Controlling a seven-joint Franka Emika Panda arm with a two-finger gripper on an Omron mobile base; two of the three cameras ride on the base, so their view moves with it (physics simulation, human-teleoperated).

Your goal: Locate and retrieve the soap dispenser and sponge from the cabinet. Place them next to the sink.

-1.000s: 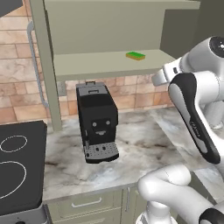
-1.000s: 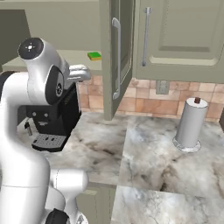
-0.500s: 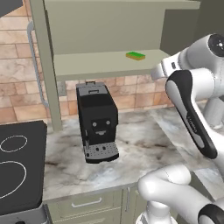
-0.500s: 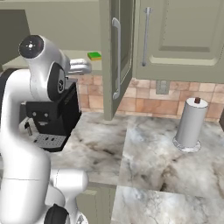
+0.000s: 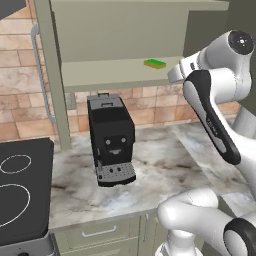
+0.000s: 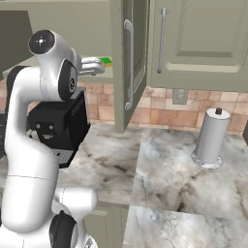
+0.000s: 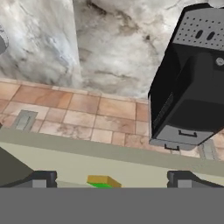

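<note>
Advanced toward the sponge [image 5: 155, 63] since the earlier frames: gripper [image 7: 109, 178] now nearer the cabinet's [image 5: 120, 45] inner shelf, jaws spread wide, nothing held. Sponge lying flat toward the shelf's back, right of centre, between the fingertips [image 7: 41, 178] in the hand view; green, yellowish side, rectangular, soft-looking. Grasp judged imminent, not begun. Soap dispenser not located. Matt sage shelf, silver bar handle. Below, boxy black coffee machine [image 5: 110, 140] on veined marble worktop [image 5: 150, 170].

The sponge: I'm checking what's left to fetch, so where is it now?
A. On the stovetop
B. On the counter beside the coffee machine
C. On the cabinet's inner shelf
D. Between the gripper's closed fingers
C: the green sponge lies on the open cabinet shelf, above the coffee machine; the gripper is open, short of it.
</note>
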